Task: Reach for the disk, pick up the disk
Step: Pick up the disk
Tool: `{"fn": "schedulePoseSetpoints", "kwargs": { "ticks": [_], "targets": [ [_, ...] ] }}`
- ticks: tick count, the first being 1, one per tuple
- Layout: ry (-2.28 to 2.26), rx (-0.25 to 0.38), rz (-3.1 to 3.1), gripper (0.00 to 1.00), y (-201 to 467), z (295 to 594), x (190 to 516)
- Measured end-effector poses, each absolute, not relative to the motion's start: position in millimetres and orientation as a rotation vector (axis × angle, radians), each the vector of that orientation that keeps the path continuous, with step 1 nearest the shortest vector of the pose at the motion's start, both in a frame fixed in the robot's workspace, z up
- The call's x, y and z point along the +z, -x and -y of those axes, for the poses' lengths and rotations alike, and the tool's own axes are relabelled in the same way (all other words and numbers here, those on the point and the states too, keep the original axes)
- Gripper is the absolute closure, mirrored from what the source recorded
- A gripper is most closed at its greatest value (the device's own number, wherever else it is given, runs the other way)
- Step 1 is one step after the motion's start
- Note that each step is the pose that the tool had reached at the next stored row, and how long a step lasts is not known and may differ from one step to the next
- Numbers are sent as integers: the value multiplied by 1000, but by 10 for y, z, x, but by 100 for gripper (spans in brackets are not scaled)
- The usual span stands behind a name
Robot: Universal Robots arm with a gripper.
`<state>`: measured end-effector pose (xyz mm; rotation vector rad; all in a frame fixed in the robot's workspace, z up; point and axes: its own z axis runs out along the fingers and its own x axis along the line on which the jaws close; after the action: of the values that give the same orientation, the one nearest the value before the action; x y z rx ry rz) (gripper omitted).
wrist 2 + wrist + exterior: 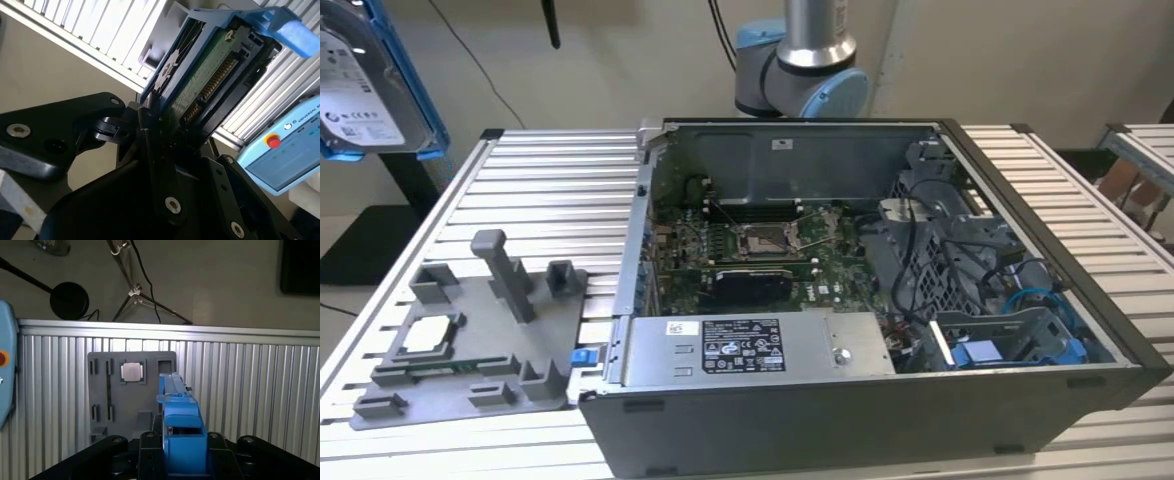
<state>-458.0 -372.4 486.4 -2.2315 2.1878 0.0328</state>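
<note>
One disk (200,82), a silver drive in a blue plastic frame, clamped edge-on in the end effector (172,140). Black fingers (150,135) pressed against its two flat sides, with the green circuit-board face and connector row showing in the second wrist view.

At the exterior view's far left, the same disk (367,85) held high above the ribbed metal table (534,190), white label toward the camera. Below the end effector (182,457) in the first wrist view, a grey fixture plate (100,390) flat on the table, with a small square processor chip (132,371) seated in one pocket.

Further toward the exterior view's right, lower than the end effector and well apart from it, an open computer case (1067,330) lying on its side. Motherboard (747,250) exposed, power supply (747,345) along the near wall, a blue plastic bracket (983,353) in the drive bay. Behind the case, the arm's base joint (801,85). Near the end effector in the second wrist view, a light blue teach pendant (285,150) with a red button.
</note>
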Motion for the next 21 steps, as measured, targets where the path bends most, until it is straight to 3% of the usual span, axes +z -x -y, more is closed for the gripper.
{"fn": "schedulePoseSetpoints", "kwargs": {
  "ticks": [21],
  "targets": [
    [2232,34,-2189,100,4361,3723,4917]
  ]
}}
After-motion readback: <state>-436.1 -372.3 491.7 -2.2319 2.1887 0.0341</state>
